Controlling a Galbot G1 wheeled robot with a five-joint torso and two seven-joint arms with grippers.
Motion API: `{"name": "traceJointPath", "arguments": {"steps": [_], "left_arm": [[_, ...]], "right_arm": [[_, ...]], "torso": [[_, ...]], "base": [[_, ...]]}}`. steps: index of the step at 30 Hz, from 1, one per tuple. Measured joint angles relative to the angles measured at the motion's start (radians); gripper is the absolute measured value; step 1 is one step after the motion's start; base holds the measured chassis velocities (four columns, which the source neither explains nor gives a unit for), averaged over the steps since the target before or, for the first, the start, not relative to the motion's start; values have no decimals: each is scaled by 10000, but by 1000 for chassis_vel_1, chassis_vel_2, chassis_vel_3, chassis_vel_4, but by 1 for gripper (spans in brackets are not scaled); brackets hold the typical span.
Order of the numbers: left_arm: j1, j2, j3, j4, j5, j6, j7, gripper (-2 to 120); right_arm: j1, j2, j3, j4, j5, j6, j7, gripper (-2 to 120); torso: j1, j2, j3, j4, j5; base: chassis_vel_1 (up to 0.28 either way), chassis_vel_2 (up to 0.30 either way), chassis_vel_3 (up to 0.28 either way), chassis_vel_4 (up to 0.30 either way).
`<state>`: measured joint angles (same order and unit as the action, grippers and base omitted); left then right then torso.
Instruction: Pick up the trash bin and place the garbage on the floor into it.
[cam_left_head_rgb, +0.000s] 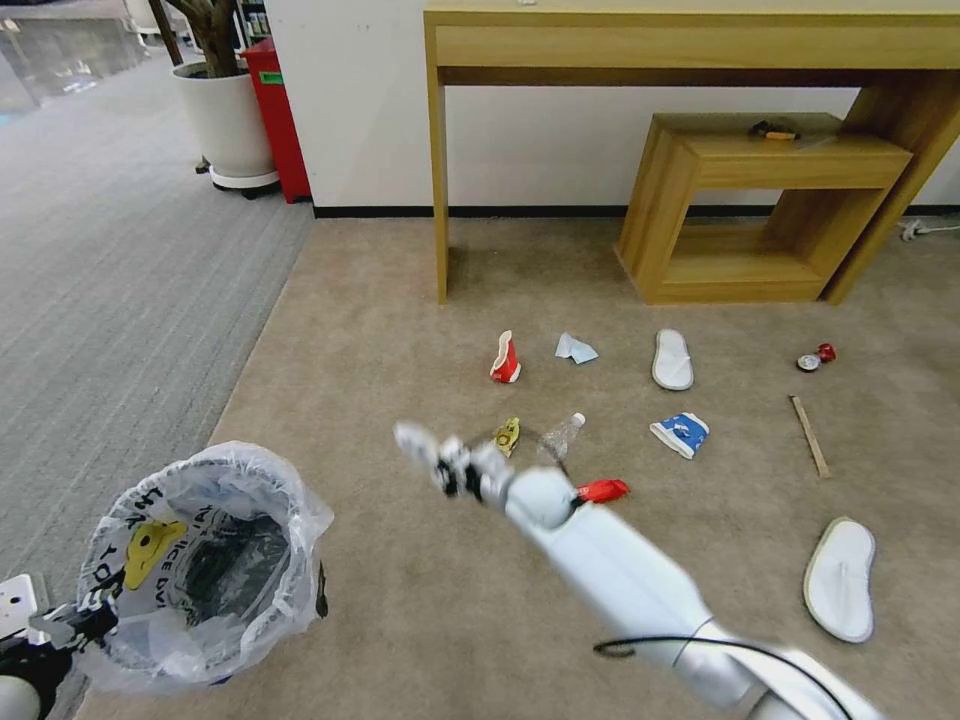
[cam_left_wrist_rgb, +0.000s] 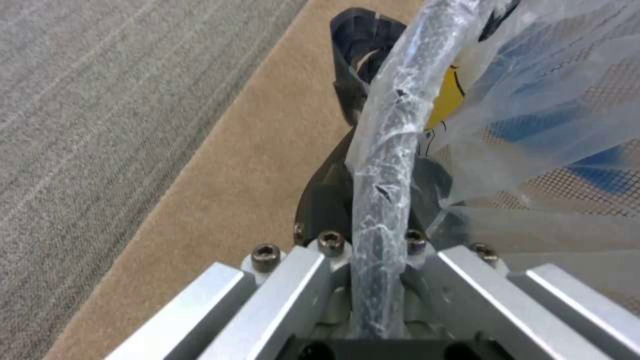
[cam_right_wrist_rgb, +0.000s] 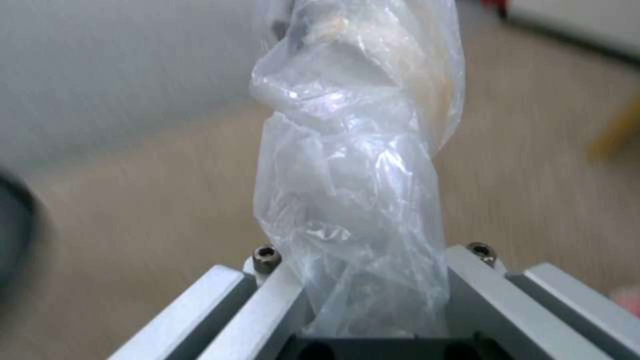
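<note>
The trash bin (cam_left_head_rgb: 200, 560), printed mesh with a translucent bag, is at my lower left over the beige floor (cam_left_head_rgb: 400, 330). My left gripper (cam_left_head_rgb: 75, 622) is shut on its bag-covered rim (cam_left_wrist_rgb: 383, 165). My right gripper (cam_left_head_rgb: 425, 447) reaches out over the carpet, shut on a crumpled clear plastic wrapper (cam_right_wrist_rgb: 353, 165). Garbage lies beyond it: a red cup (cam_left_head_rgb: 506, 360), a blue tissue (cam_left_head_rgb: 576, 348), a yellow wrapper (cam_left_head_rgb: 508, 435), a clear bottle (cam_left_head_rgb: 562, 437), a red packet (cam_left_head_rgb: 603, 490), a blue cup (cam_left_head_rgb: 681, 433), two white slippers (cam_left_head_rgb: 672, 358) (cam_left_head_rgb: 840, 578), a wooden stick (cam_left_head_rgb: 810, 435) and a crushed red can (cam_left_head_rgb: 816, 357).
A wooden desk (cam_left_head_rgb: 690, 45) and a low wooden shelf (cam_left_head_rgb: 760, 210) stand against the far wall. Grey ribbed carpet (cam_left_head_rgb: 120, 270) runs along the left, with a white plant pot (cam_left_head_rgb: 225, 125) and a red box (cam_left_head_rgb: 278, 120) at the back.
</note>
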<state>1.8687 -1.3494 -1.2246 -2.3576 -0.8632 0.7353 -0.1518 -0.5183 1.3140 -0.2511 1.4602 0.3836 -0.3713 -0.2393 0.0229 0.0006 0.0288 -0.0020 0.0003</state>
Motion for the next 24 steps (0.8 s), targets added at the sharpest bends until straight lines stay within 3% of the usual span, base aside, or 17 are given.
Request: {"name": "traceJointPath", "arguments": {"steps": [1, 3, 5, 7, 9, 10, 12, 15, 18, 19, 24], "left_arm": [[10, 10, 77, 30, 55, 0, 18, 0], [9, 18, 132, 56, 104, -1, 27, 0], [-31, 73, 341, 153, 278, 0, 31, 0], [-48, 93, 398, 167, 308, 0, 29, 0], [-149, 268, 687, 229, 407, 0, -70, 0], [-149, 268, 687, 229, 407, 0, -70, 0], [-226, 391, 888, 265, 419, 0, -212, 0], [-268, 428, 1012, 273, 444, 0, -310, 0], [-269, 421, 1032, 262, 444, 0, -313, 0], [-268, 388, 1036, 244, 443, 0, -313, 0], [-256, 318, 1011, 176, 417, 0, -316, 0]], "right_arm": [[378, -82, -59, 753, 609, -345, 49, 0], [574, -108, -130, 1093, 897, -492, 93, 0], [1631, -98, -767, 2304, 2056, -1166, 470, 0], [1885, -65, -962, 2546, 2370, -1300, 582, 0], [2771, 218, -2496, 3454, 3925, -1906, 1359, 0], [2771, 218, -2496, 3454, 3925, -1906, 1359, 0], [2999, 457, -3617, 3801, 4694, -2273, 2063, 0], [2966, 575, -4490, 3968, 4867, -2669, 2690, 0], [2882, 622, -4961, 4000, 4937, -3001, 3252, 0], [2804, 679, -5345, 3992, 5130, -3231, 3816, 0], [2608, 765, -5976, 3867, 5918, -3655, 5169, 19]], "torso": [[0, 0, 0, 0, 0], [0, 1, -2, 0, -1], [0, 1, 0, 1, -1], [-1, 2, -2, 2, -3], [-1, 2, -1, 3, -3], [-1, 2, -1, 3, -3], [-1, 2, -1, 4, -4], [-1, 2, -1, 3, -4], [-1, 1, 0, 1, -2], [-1, 1, 0, 0, -3], [-1, 1, -1, 1, -2]], "base": [[0, 0, 0, 0], [0, 0, 0, 0], [0, 0, 0, 0], [0, 0, 0, 0], [0, 0, 0, 0], [0, 0, 0, 0], [0, 0, 0, 0], [0, 0, 0, 0], [0, 0, 0, 0], [0, 0, 0, 0], [0, 0, 0, 0]]}}
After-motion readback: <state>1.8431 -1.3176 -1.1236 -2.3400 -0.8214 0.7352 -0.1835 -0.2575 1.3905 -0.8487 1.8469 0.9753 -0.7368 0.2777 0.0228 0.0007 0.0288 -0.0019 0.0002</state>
